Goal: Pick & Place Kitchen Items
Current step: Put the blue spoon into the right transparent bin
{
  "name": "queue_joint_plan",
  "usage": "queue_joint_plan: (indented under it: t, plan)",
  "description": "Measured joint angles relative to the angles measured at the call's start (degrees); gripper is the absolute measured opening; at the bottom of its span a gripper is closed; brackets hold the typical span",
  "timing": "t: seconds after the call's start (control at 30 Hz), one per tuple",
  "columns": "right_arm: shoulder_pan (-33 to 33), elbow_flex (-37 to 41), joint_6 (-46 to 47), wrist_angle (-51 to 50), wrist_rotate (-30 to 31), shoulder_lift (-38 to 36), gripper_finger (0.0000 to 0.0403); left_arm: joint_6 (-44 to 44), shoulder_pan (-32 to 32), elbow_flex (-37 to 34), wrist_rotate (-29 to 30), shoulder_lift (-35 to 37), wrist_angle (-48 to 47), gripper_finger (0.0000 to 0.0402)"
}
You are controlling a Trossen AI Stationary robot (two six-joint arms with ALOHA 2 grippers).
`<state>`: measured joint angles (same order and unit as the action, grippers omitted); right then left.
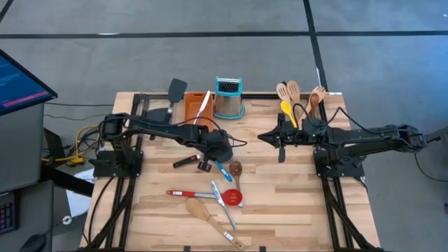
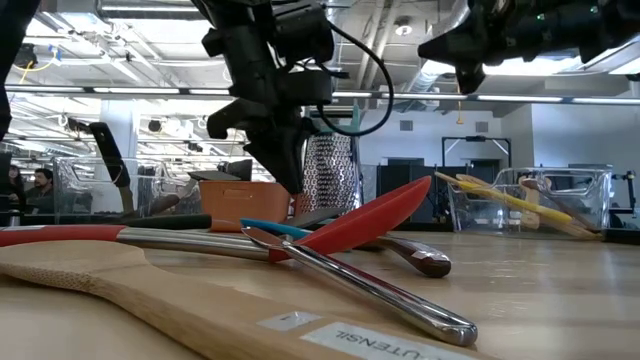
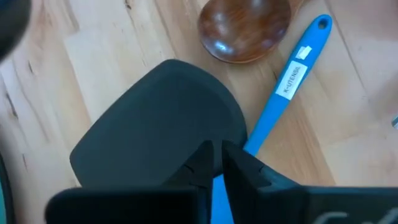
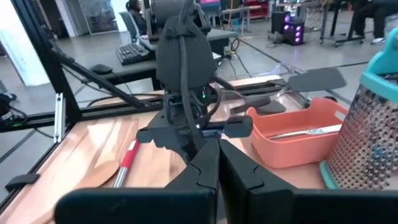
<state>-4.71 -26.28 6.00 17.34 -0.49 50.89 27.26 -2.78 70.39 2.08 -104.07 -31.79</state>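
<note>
the left gripper hovers at mid-worktop, its matte fingers nearly pinched together over a blue-handled spoon and gripping nothing. beside it lies a black turner, smooth and rounded, which only the wrist view shows, as it does a glossy wooden spoon. the right gripper hangs shut and empty a little right of the middle, facing the orange plastic tray.
</note>
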Motion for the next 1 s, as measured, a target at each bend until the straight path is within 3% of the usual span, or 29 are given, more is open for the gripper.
queue_joint_plan:
  t: [0.4, 1.0]
  plan:
    - [-0.8, 0.0, 0.9, -0.1, -1.1, 0.0, 0.0, 5.5, 2.6, -1.2, -2.1, 0.0, 0.4, 0.0113]
    - [-0.8, 0.0, 1.1, 1.2, -1.1, 0.0, 0.0, 5.5, 4.0, -8.9, -2.1, 0.0, 10.5, 0.0119]
